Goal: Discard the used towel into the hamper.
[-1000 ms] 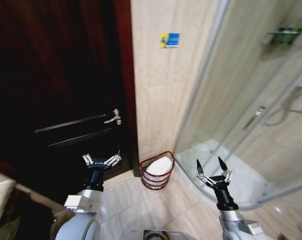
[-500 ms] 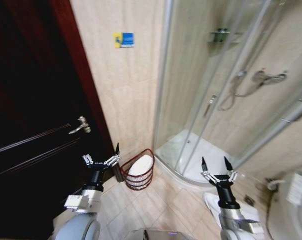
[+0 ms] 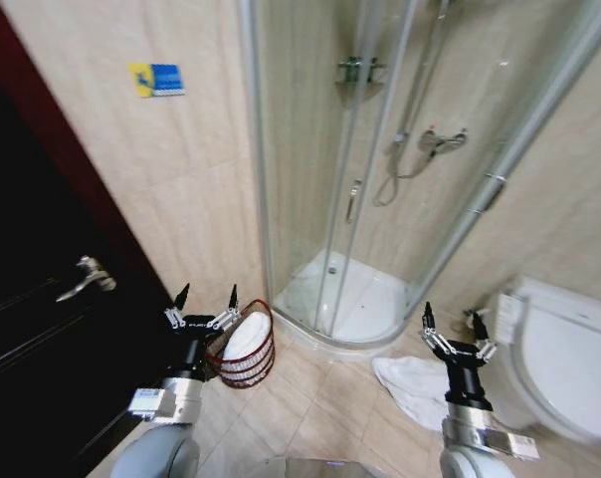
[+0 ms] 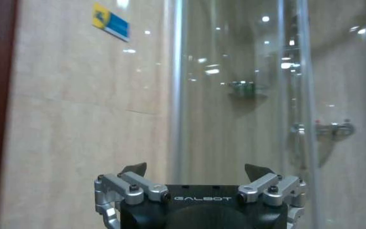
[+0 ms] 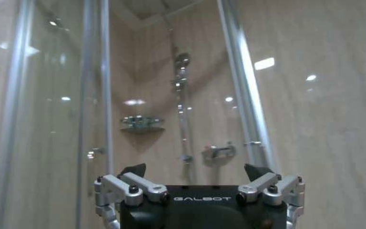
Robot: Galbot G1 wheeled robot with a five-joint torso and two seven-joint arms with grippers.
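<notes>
Towel (image 3: 412, 383) lying crumpled on the floor beside the toilet (image 3: 564, 363), well apart from hamper (image 3: 246, 349); probably soft, light, best pinched at a raised fold. Left gripper (image 3: 205, 311) and right gripper (image 3: 457, 334) hovering, fingers spread, empty.

Glass shower stall (image 3: 360, 199) w/ curved front, chrome frame, fills middle of head view. White tray (image 3: 350, 304) at its base. Inside: mixer (image 3: 435, 139) on back wall w/ hose, small shelf (image 3: 358, 68) higher up in corner. Door handle (image 3: 352, 199) on the glass. Dark wood door (image 3: 32, 299) far left, lever (image 3: 84, 274) on it. Blue-yellow sticker (image 3: 156, 78) on beige tiled wall (image 3: 161, 179) btwn door & stall. White toilet (image 3: 564, 354) at right edge. Tan tile floor (image 3: 320, 408).
</notes>
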